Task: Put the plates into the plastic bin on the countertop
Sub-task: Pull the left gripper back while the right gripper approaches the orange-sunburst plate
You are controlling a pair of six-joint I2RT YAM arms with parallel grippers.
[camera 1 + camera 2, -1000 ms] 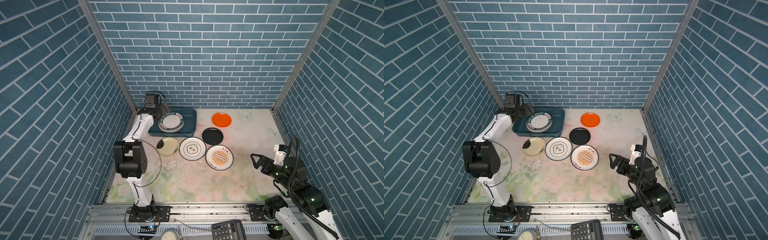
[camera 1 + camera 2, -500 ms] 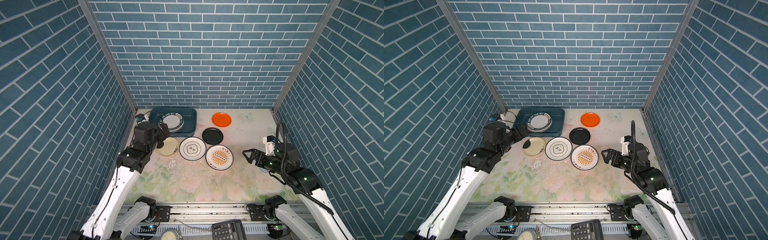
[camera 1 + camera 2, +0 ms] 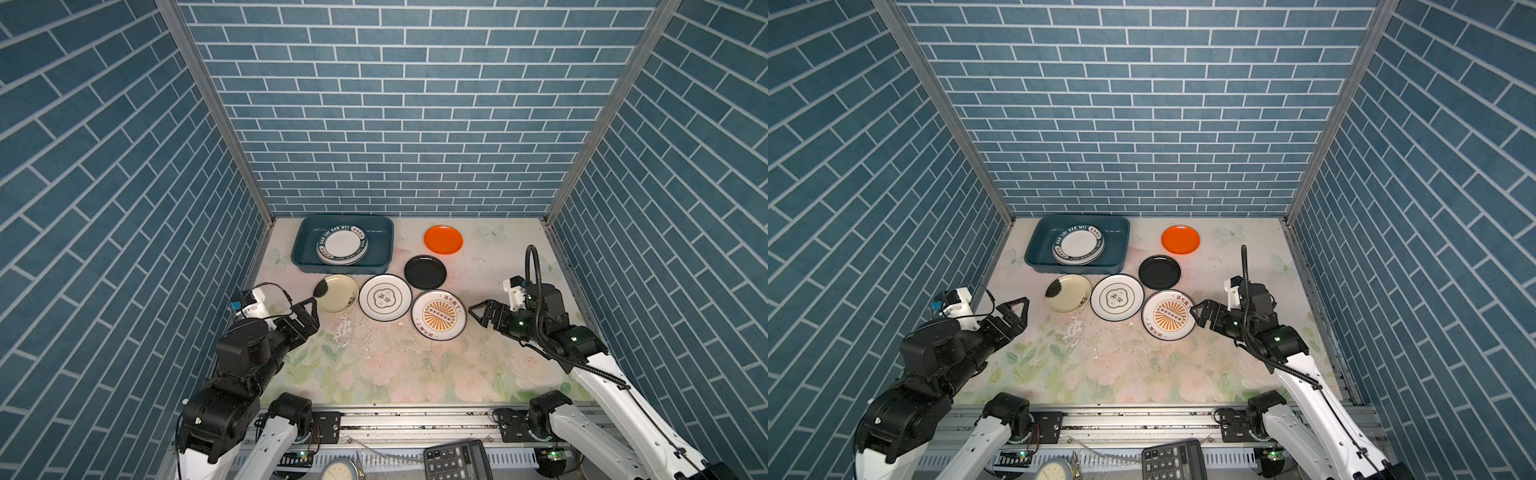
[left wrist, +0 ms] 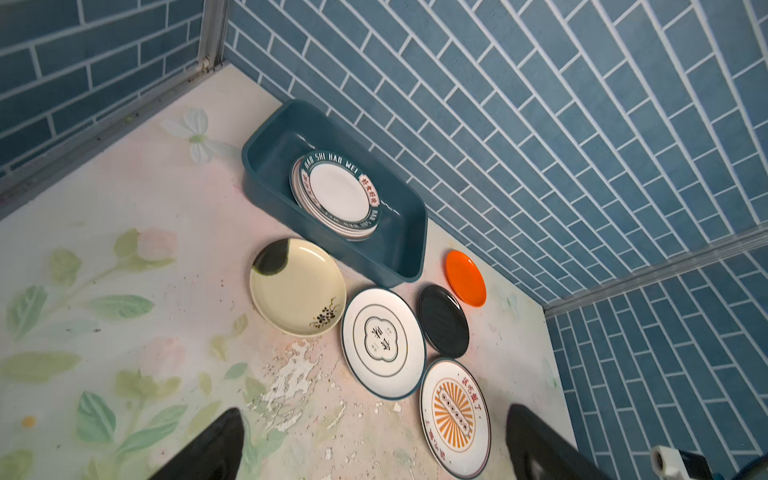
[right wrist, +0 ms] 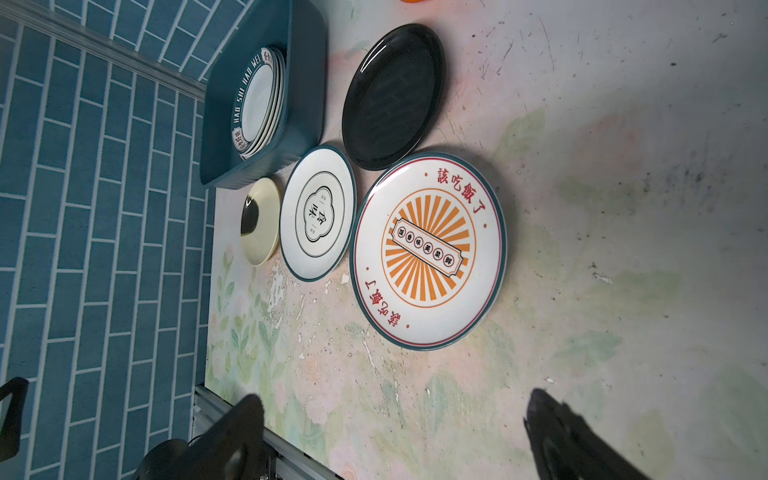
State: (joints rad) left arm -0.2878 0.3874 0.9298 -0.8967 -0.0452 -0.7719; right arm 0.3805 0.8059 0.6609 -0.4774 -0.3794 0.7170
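The dark teal plastic bin [image 3: 300, 249] stands at the back left of the flowered countertop [image 3: 395, 365] and holds a stack of teal-rimmed plates [image 3: 342, 245]. Five plates lie outside it: cream [image 3: 338, 294], white with a teal rim [image 3: 385, 297], sunburst [image 3: 438, 314], black [image 3: 425, 272] and orange [image 3: 443, 239]. My left gripper [image 3: 309, 316] hovers open and empty, just left of the cream plate [image 4: 297, 286]. My right gripper [image 3: 478, 318] is open and empty too, close to the right edge of the sunburst plate [image 5: 428, 249].
Blue brick walls [image 3: 395, 124] close in the back and both sides. A scuffed patch [image 3: 345, 328] marks the countertop in front of the plates. A calculator [image 3: 457, 459] and a round dial [image 3: 338, 469] sit below the front rail.
My left arm has pulled back from over the bin to the front left, near the cream plate. My right gripper has moved left toward the sunburst plate.
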